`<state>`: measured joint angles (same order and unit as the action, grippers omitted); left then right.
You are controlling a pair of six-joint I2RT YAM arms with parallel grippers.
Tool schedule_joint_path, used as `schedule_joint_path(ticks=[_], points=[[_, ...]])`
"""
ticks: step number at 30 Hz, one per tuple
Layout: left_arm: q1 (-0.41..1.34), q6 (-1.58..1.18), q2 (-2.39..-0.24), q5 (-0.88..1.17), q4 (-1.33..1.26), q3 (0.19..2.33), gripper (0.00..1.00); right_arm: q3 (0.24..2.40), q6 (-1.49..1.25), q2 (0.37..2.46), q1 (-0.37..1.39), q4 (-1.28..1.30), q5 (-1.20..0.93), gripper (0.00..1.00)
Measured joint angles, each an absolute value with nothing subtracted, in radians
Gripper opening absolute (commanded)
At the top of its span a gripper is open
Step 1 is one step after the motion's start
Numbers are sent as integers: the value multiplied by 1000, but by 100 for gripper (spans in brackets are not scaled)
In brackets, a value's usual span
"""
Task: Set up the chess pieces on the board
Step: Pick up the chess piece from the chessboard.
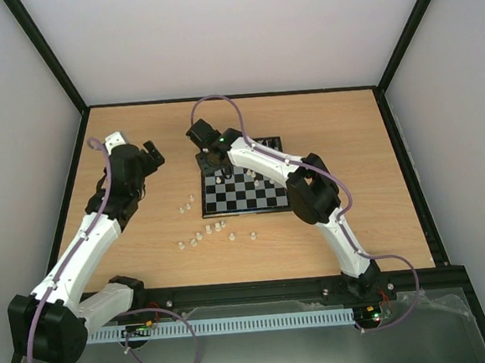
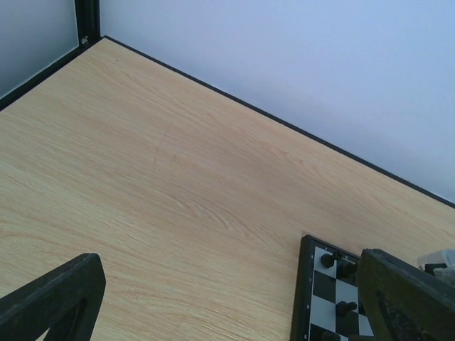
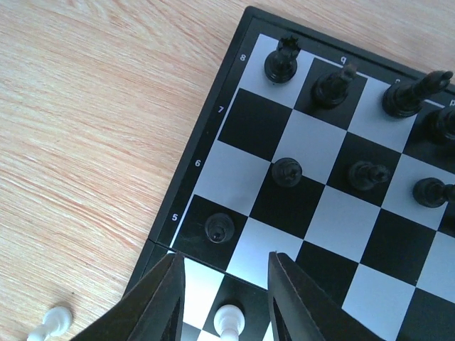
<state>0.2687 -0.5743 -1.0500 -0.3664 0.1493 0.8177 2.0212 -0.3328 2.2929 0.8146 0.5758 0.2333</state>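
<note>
Right gripper [image 3: 224, 257] stood open astride an upright white pawn [image 3: 229, 320] at the board's [image 3: 250, 122] left edge (fingers clear of it); left gripper [image 2: 229, 259], wide open and empty, lay farther off.

A small square board [image 1: 246, 203], checkered black and pale grey-white within a thin black border, is laid flat on the table [image 1: 339, 123], with tiny whitish chess pieces [image 1: 209, 231] scattered loosely on the wood near its front-left corner and a few stood upright on its squares.
</note>
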Motion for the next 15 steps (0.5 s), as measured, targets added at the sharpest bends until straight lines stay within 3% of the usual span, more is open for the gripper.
schedule_joint_path(ticks=[15], points=[[247, -577, -1028, -351, 156, 795, 100, 2049, -337, 2350, 823, 578, 190, 28]])
